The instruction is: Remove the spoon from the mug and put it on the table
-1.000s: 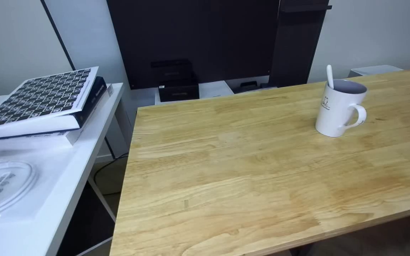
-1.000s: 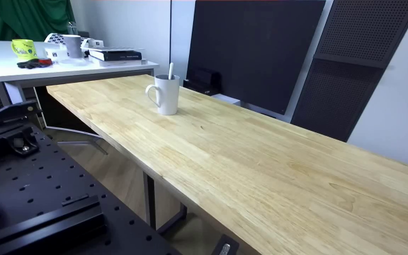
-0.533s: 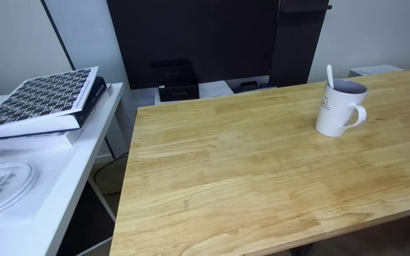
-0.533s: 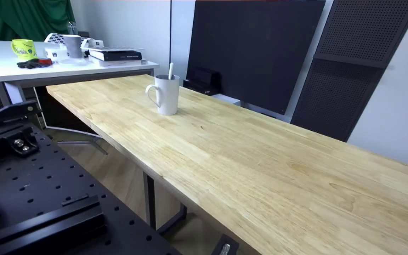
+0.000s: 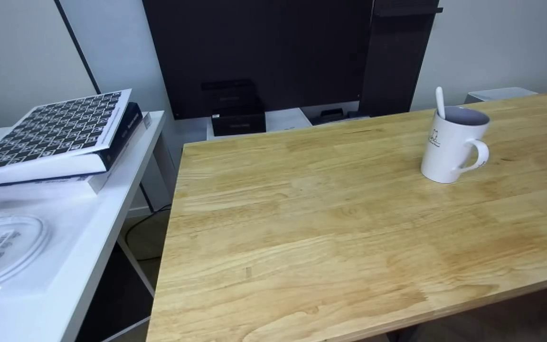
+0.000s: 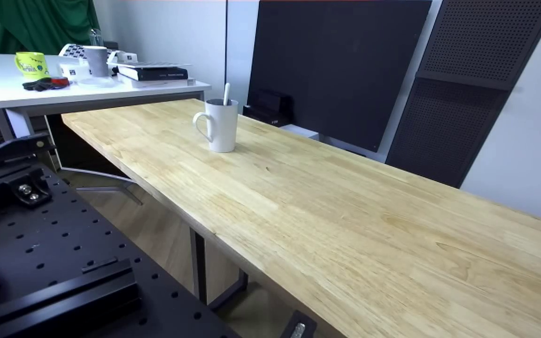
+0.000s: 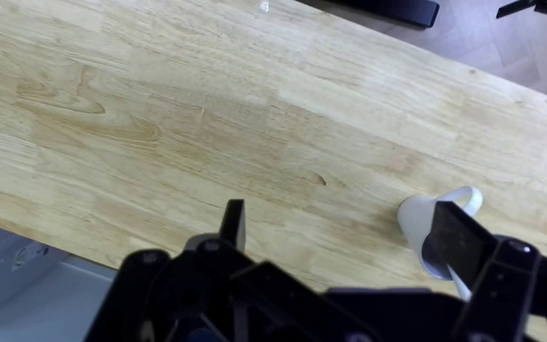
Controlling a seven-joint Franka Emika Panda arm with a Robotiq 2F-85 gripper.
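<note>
The white mug stands upright on the wooden table. The pale spoon leans in it with its handle above the rim. In an exterior view the mug and the spoon handle also show; the spoon's lower end is hidden inside. In the wrist view my gripper is wide open and empty above the table. The mug lies below its right finger, which covers part of it. A piece of the spoon shows beside that finger. The gripper is out of both exterior views.
A white side table with stacked books stands beside the wooden table. A yellow mug and a grey cup stand on it. A black perforated platform runs along the wooden table's edge. A dark panel stands behind.
</note>
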